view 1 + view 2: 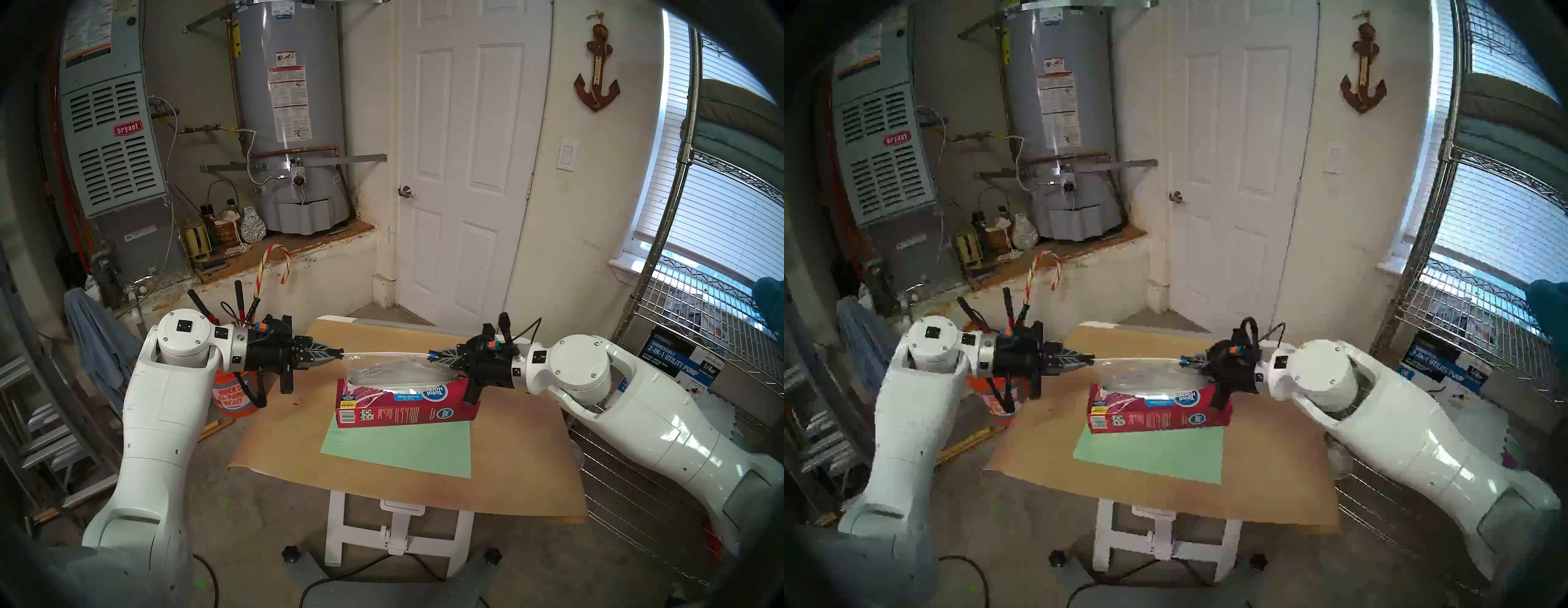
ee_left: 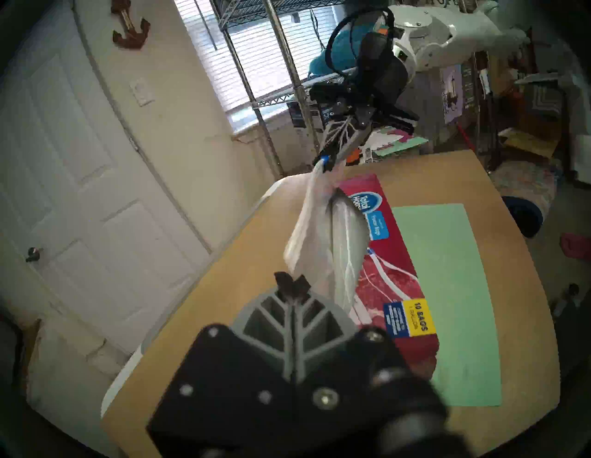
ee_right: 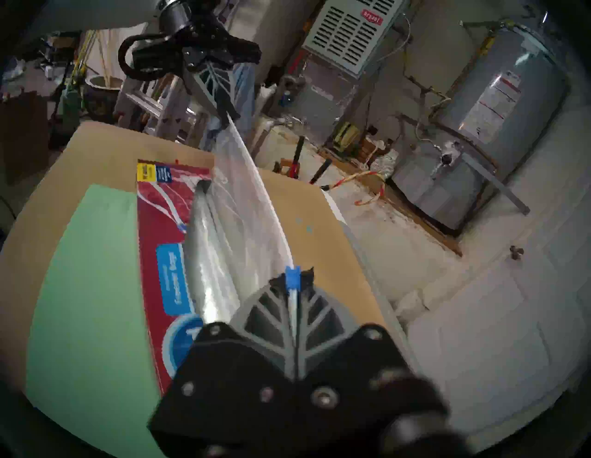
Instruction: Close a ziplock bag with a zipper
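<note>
A clear ziplock bag [image 1: 394,368] hangs stretched above the red box [image 1: 407,403], its white top strip pulled taut between both grippers. My left gripper [image 1: 340,352] is shut on the strip's left end; its closed tips [image 2: 291,285] pinch the plastic. My right gripper [image 1: 432,356] is shut at the strip's right end, where the small blue zipper [image 3: 293,279] sits between the fingertips. The zipper [image 2: 325,159] also shows far off in the left wrist view. The bag's lower part droops into the box's opening.
The red box lies on a green sheet [image 1: 399,446] on the brown-covered table [image 1: 509,475]. An orange bucket [image 1: 231,395] with tools stands left of the table, a wire shelf [image 1: 695,297] to the right. Door and water heater stand behind.
</note>
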